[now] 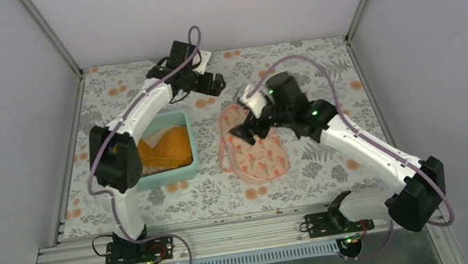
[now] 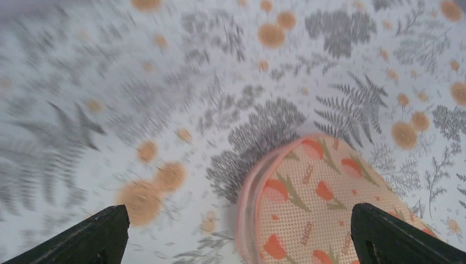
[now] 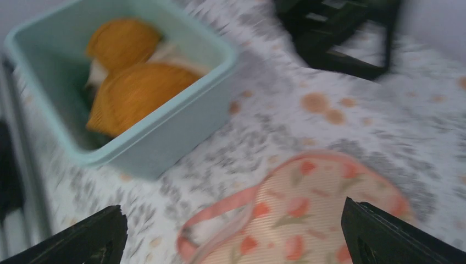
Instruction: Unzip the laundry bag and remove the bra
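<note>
The laundry bag (image 1: 256, 148) lies flat on the floral cloth at the middle; it also shows in the left wrist view (image 2: 324, 203) and the right wrist view (image 3: 313, 214). Its pink zip trim gapes along the left edge. The mustard-orange bra (image 1: 169, 148) lies in the teal tub (image 1: 185, 173), seen too in the right wrist view (image 3: 132, 93). My left gripper (image 1: 214, 84) is open and empty above the cloth beyond the bag's far end (image 2: 237, 220). My right gripper (image 1: 245, 130) is open and empty over the bag's far half (image 3: 233, 220).
The teal tub's wall (image 3: 165, 137) stands left of the bag, with pale fabric under the bra. The left gripper (image 3: 346, 33) shows at the top of the right wrist view. White walls close the back and sides.
</note>
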`<state>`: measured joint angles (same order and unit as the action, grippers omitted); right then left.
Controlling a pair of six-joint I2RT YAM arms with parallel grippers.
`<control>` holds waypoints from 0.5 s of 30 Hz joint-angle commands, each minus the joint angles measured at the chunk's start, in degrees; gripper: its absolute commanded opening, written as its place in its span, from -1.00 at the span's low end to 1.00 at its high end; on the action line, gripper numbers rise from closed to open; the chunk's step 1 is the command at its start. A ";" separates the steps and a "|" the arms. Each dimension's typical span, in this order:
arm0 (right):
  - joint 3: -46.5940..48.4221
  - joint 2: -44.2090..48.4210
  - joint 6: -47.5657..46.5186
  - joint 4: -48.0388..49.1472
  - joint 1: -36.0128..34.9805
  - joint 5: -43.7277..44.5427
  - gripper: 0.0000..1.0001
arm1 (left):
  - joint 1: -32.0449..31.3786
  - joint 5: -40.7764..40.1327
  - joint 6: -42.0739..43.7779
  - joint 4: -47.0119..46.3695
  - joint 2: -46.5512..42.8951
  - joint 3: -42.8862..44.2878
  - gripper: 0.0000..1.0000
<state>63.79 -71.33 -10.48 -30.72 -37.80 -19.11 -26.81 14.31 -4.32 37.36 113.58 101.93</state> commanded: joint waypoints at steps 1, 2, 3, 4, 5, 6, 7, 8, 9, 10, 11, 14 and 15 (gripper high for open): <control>-2.87 3.33 9.37 9.82 9.60 -4.31 1.00 | 0.19 -8.70 7.57 -0.46 -7.73 1.42 1.00; -3.84 4.15 10.54 11.48 11.96 -4.45 1.00 | 0.43 -10.51 9.06 -1.20 -9.46 0.98 1.00; -4.81 4.79 11.55 13.52 14.59 -4.83 1.00 | 0.77 -12.12 10.37 -1.88 -11.08 0.43 1.00; -5.79 5.36 12.58 15.58 17.10 -5.31 0.99 | 1.24 -14.29 11.39 -2.42 -12.82 -0.12 1.00; -6.99 5.92 13.47 17.71 19.40 -6.08 1.00 | 1.76 -15.38 12.61 -2.73 -14.31 -0.46 1.00; -8.34 6.40 14.34 20.32 21.74 -7.19 1.00 | 2.40 -16.14 14.11 -2.81 -15.90 -0.72 1.00; -9.58 7.03 15.07 22.94 23.77 -8.49 1.00 | 2.98 -16.95 15.07 -2.82 -17.50 -0.95 1.00; -11.00 7.69 15.80 25.65 26.26 -9.63 1.00 | 3.71 -17.80 16.25 -2.87 -18.95 -1.35 1.00; -12.40 8.42 16.40 28.50 27.75 -10.02 1.00 | 4.51 -18.65 17.14 -2.98 -20.60 -1.96 1.00; -13.88 9.39 16.86 30.94 28.80 -9.75 1.00 | 5.42 -19.42 18.02 -3.25 -22.09 -2.69 1.00; -15.10 9.91 16.97 33.25 29.77 -9.30 1.00 | 6.51 -19.68 18.84 -3.65 -23.93 -3.71 1.00; -17.75 10.65 16.70 38.44 32.05 -8.30 1.00 | 11.54 -19.22 19.46 -4.92 -29.34 -7.54 1.00; -18.75 10.87 16.84 40.19 32.80 -8.01 1.00 | 13.73 -18.55 19.07 -5.58 -31.28 -9.37 1.00</control>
<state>47.88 -62.19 4.40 -3.18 -7.14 -26.13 -18.63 -2.48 12.10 33.82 87.96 97.03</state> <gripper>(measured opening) 0.997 0.999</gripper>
